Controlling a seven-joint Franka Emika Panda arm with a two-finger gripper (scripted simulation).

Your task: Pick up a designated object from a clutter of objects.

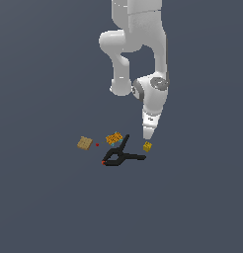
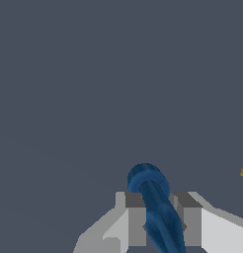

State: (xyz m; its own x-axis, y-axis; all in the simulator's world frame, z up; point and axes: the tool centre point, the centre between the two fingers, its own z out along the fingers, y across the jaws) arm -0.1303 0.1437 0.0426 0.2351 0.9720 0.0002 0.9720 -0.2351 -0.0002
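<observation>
The tool [image 2: 155,222] pinches a blue piece [image 2: 155,207] between its two pale fingers [image 2: 136,222], the piece's rounded end poking out beyond them in the wrist view. In the exterior view the tool [image 1: 148,134] hangs from the white arm [image 1: 143,44], tip just above the dark desk [image 1: 44,207]. A yellow cube [image 1: 147,146] lies just beside it. A black clamp [image 1: 121,154] sprawls nearby, an orange-yellow lump [image 1: 114,138] against its handle. A red dot [image 1: 97,145] and a tan waffle square [image 1: 85,143] lie toward the exterior view's left.
</observation>
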